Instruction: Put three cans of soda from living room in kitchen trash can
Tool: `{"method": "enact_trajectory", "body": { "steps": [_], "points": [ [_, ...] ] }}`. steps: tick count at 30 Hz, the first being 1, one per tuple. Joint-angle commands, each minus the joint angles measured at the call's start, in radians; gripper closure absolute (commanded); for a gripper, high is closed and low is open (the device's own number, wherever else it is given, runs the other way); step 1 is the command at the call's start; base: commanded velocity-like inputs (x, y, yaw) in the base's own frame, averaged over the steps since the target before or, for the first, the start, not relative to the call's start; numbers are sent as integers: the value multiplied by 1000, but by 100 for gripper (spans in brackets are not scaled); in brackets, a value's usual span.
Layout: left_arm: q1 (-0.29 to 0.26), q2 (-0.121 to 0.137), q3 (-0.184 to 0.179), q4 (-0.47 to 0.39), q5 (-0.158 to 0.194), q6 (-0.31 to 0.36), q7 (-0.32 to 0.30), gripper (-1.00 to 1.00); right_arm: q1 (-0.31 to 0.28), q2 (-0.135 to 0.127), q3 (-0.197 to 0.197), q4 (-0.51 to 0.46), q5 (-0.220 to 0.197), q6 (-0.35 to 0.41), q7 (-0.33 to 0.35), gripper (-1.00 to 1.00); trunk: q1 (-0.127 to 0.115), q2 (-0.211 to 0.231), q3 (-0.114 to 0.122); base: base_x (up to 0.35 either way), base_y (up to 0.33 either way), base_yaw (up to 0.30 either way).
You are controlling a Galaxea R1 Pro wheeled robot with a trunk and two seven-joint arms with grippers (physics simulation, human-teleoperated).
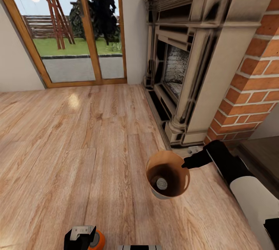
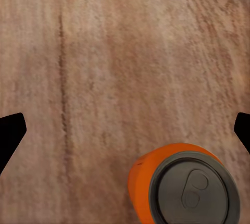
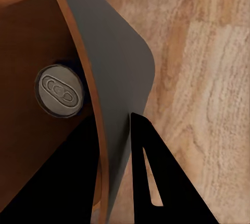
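Fireplace point(image 1: 193, 60) and wood floor point(image 1: 77, 145) surround the trash can point(image 1: 167, 174), carried by the right gripper point(image 1: 185, 163) clamped on its rim, one can point(image 1: 161, 183) inside. Left gripper point(image 1: 82, 237) is open near an orange soda can point(image 2: 182, 187), probably for dropping in.

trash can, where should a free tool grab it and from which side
By its thin tan rim, from above, one finger inside and one outside the wall. The trash can is upright, open-topped, too wide to span. The right tool grips the rim this way.
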Motion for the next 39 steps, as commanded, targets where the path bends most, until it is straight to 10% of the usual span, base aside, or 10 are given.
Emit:
{"method": "enact_trajectory", "body": {
  "steps": [1, 39],
  "points": [
    [0, 0, 0, 0, 0, 0, 0, -100, 0, 2, -1, 0, -16, 7, 4, 100, 0, 0, 0, 0, 0, 0],
    [0, -3, -3, 2, -3, -1, -6, -100, 0, 6, -12, -82, -25, 4, 4, 100, 0, 0, 0, 0, 0, 0]
  ]
}}
